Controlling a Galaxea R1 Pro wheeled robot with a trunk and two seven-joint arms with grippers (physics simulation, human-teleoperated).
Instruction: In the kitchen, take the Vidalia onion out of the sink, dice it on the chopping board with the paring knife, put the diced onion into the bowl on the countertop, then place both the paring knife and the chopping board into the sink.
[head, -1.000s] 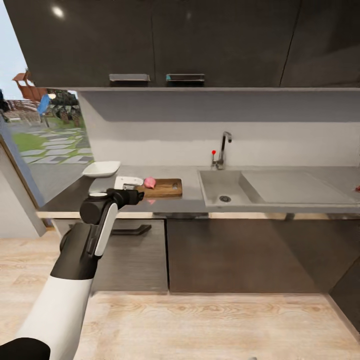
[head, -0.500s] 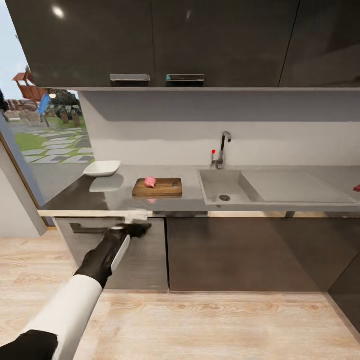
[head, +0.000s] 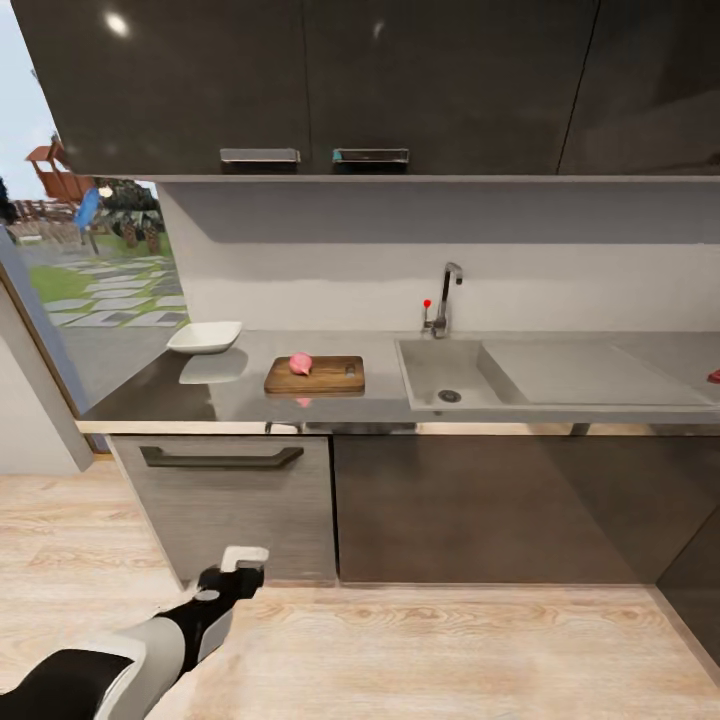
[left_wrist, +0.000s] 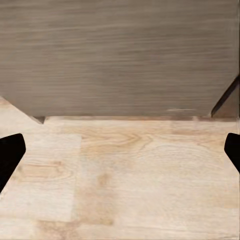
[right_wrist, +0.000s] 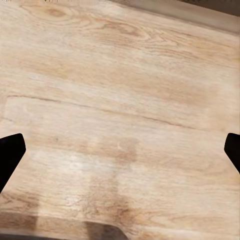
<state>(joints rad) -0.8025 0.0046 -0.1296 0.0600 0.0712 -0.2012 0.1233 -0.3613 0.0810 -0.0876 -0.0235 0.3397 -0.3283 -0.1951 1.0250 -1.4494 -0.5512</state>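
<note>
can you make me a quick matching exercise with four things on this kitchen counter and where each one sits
Things:
1. onion
2. bowl
3. chopping board
4. faucet

Places:
A. at the far left end of the countertop, near the window
B. behind the sink basin, against the wall
C. flat on the countertop between the bowl and the sink
D. on top of the chopping board, toward its left end

Pairs: 1-D, 2-A, 3-C, 4-B
</note>
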